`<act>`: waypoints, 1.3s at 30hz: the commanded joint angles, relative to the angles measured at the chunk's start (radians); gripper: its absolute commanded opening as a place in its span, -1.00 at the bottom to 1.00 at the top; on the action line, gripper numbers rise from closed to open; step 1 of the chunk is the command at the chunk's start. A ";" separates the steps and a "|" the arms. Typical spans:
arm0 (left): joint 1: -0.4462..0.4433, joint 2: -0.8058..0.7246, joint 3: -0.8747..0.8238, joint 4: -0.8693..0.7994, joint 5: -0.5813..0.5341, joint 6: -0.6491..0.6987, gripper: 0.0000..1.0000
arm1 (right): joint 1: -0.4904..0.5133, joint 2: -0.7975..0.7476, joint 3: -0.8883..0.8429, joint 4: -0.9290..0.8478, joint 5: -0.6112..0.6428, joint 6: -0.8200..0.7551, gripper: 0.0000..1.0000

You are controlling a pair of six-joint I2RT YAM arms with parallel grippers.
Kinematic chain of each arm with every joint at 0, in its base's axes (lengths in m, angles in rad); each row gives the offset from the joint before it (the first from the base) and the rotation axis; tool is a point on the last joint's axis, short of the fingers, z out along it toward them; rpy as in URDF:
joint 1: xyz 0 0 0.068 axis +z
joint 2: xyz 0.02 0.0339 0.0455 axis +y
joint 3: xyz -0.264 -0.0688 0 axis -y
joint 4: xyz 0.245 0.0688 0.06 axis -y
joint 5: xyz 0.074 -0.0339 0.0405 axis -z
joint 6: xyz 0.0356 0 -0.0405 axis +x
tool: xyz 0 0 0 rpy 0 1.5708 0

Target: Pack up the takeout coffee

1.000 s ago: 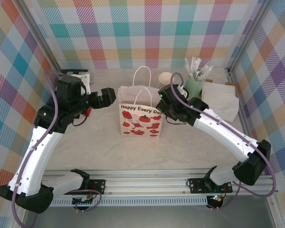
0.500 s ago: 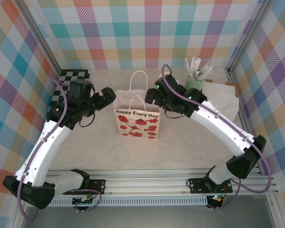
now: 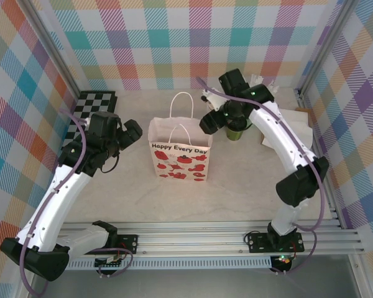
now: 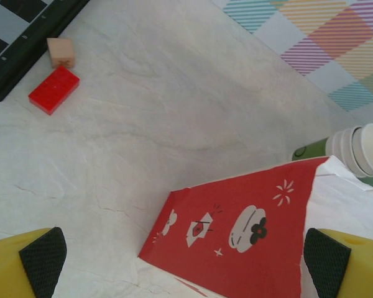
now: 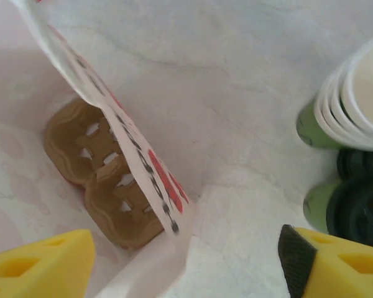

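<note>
Marble table (image 3: 248, 186), left gripper (image 4: 185, 261) and right gripper (image 5: 186, 251) gaping, bag (image 3: 180, 158) between, cups (image 5: 351, 105) beside coffee (image 5: 360, 205)

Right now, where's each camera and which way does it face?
Top external: above and behind the arm bases, looking down on the table; left gripper and right gripper flank the paper bag.
Left wrist: on the left arm, facing down at the bag's red side; its yellow fingers in the bottom corners.
Right wrist: facing down into the open bag at a cardboard cup carrier, takeout coffee at right; its fingers below.
Shared: both wrist views catch the lidless cup stack.
</note>
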 commanded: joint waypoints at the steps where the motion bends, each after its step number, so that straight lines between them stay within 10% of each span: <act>1: 0.014 -0.016 -0.022 -0.016 -0.040 -0.016 1.00 | 0.007 0.067 0.103 -0.059 -0.123 -0.132 0.38; 9: 0.014 -0.015 -0.015 -0.028 -0.043 0.001 1.00 | 0.007 0.167 0.227 -0.133 -0.153 -0.118 -0.34; 17: 0.014 -0.009 -0.016 0.037 0.064 0.054 1.00 | 0.022 0.016 0.092 -0.084 -0.032 0.252 -0.93; 26: 0.014 0.042 0.042 0.029 0.083 0.091 1.00 | 0.084 -0.193 -0.199 0.081 0.119 0.672 -1.00; 39: 0.014 0.051 0.039 0.073 0.139 0.096 1.00 | 0.152 -0.295 -0.441 0.244 0.136 0.803 -0.97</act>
